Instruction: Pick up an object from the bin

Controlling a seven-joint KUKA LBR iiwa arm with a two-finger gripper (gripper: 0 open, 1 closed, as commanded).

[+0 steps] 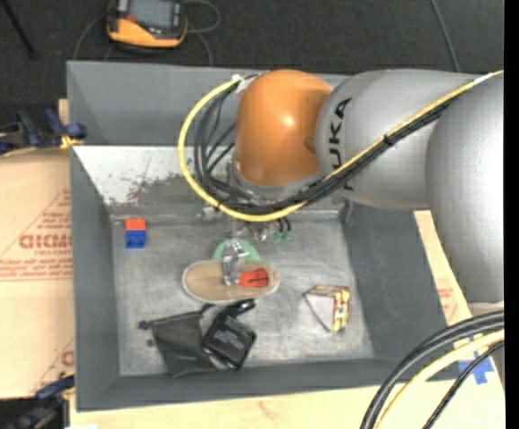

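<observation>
At bin (94,239) centre: a flat tan oval pad (207,282) was seen, lying lengthwise left to right, with a red patch (255,279) on its right part.
Gripper (235,262): it was placed low over the pad's middle, under the orange wrist cover. Contact with the pad could not be made out. Whether it was open or closed could not be told, and nothing was seen held.
Counts: one pad was counted. One blue block (135,233) with a red top was seen well to the left, one black bundle (201,336) near the front wall, and one white wedge (330,307) to the pad's right.
</observation>
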